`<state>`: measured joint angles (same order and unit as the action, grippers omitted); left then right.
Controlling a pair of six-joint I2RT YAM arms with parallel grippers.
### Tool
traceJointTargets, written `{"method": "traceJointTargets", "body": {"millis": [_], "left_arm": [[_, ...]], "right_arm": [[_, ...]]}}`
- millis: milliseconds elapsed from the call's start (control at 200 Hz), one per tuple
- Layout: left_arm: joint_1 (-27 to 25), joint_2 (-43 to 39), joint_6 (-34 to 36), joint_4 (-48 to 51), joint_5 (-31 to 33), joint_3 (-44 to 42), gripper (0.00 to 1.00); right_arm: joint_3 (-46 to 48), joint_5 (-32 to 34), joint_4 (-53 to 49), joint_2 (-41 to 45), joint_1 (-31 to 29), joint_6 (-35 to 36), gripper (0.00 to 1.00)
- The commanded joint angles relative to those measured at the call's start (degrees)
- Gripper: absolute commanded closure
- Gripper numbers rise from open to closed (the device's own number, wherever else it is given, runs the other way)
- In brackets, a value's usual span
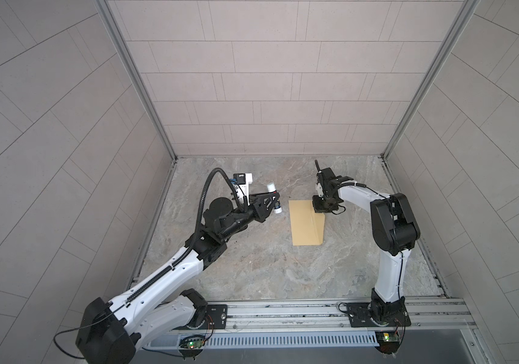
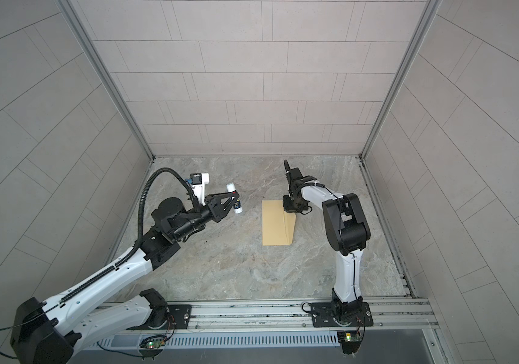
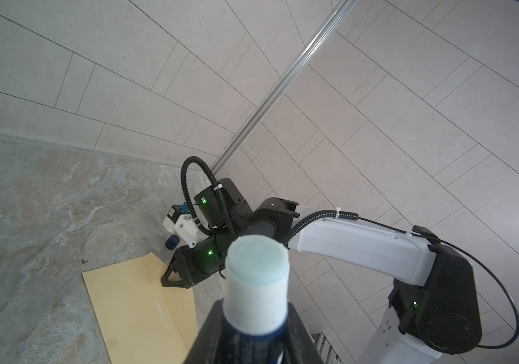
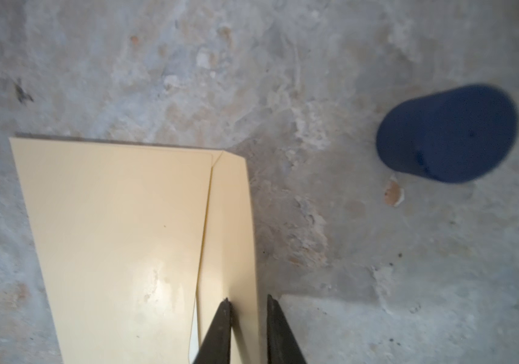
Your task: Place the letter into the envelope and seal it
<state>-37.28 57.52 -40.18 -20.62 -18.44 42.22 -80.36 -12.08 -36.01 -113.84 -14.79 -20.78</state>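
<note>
The yellow-tan envelope (image 1: 303, 227) (image 2: 274, 227) lies flat mid-table, its long flap (image 4: 234, 220) raised along the right side. My right gripper (image 1: 319, 210) (image 2: 290, 209) (image 4: 247, 301) points down at the flap's far end, its narrow jaws open around the flap edge. My left gripper (image 1: 56, 203) (image 2: 236, 203) (image 3: 255, 307) hovers left of the envelope, shut on an uncapped glue stick (image 1: 53, 197) (image 3: 256, 277) with a white body and a blue label. The letter shows only as a white sliver in the envelope's opening.
The glue stick's dark blue cap (image 4: 447, 132) (image 3: 172, 242) lies on the marbled table (image 1: 267, 268) just beyond the envelope's far right corner. Tiled walls enclose the table on three sides. A metal rail (image 1: 283, 310) with both arm bases runs along the front.
</note>
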Motion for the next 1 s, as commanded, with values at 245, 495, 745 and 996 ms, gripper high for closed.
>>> {"method": "traceJointTargets", "body": {"millis": [245, 495, 745, 996], "left_arm": [[-0.13, -1.28, 1.21, -1.17, -0.23, 1.38, 1.00], [-0.11, -1.79, 1.09, -1.17, 0.12, 1.38, 1.00], [-0.13, -1.89, 1.04, -1.06, 0.55, 1.46, 1.00], [-0.15, -2.14, 0.70, -0.99, 0.71, 1.55, 1.00]], "right_arm": [[5.48, -5.86, 9.62, 6.44, 0.45, -12.16, 1.00], [20.28, -8.15, 37.66, 18.71, 0.22, -37.90, 1.00], [37.68, 6.97, 63.82, 27.61, -5.01, -62.29, 1.00], [49.21, 31.00, 80.03, 29.04, -16.02, -75.78, 1.00]]}}
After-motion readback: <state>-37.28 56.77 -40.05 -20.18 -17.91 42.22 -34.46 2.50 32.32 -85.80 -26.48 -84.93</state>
